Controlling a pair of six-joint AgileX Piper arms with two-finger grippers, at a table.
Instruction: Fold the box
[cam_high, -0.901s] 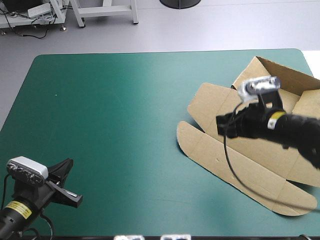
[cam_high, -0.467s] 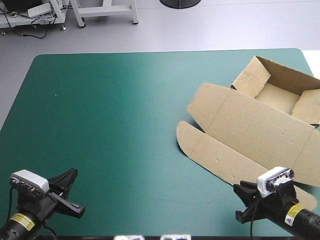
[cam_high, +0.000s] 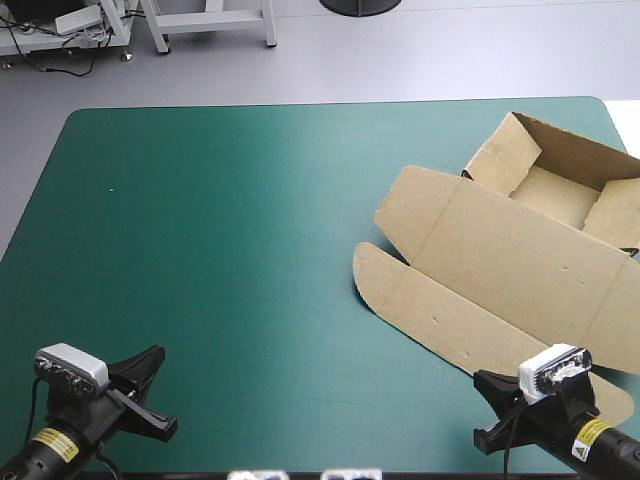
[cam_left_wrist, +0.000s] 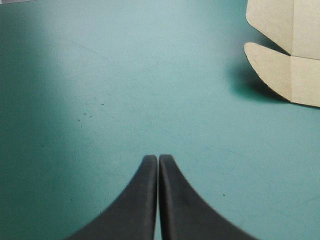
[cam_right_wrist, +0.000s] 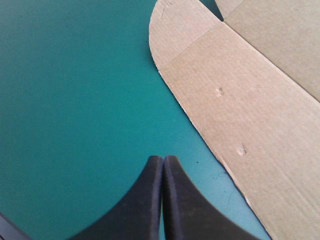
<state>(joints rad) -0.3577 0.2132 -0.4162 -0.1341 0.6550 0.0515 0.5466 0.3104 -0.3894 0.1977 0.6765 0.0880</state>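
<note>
Plainly, the left gripper (cam_left_wrist: 158, 158) has its two black fingers pressed together into one point, holding nothing, low over bare teal-green cover at the table's (cam_high: 250, 200) near left corner. The right gripper (cam_right_wrist: 163, 157) is pinched together and empty in the same way, at the near right corner. Just ahead of it and to one side runs the curved edge of the box's front flap (cam_right_wrist: 210, 95). The box (cam_high: 510, 250) sits on the right half of the table. Its tray (cam_high: 548, 190), with walls raised, is toward the far right corner, and the lid panel (cam_high: 500, 245) and the rounded flap lie flat toward the table's middle. The left wrist view catches only the flap's rounded end and a corner of the lid panel, well apart from that gripper. Whether the tray's walls are fully tucked cannot be told from above, though they seem to stand unaided. Judged so, the forming looks done and the step in hand is parking the arms. To do it well, the right gripper should move only over bare cover. Its fingers should not cross the flap's edge, since a nudge there could swing the flat sheet and tug the tray. The left arm has free room.
</note>
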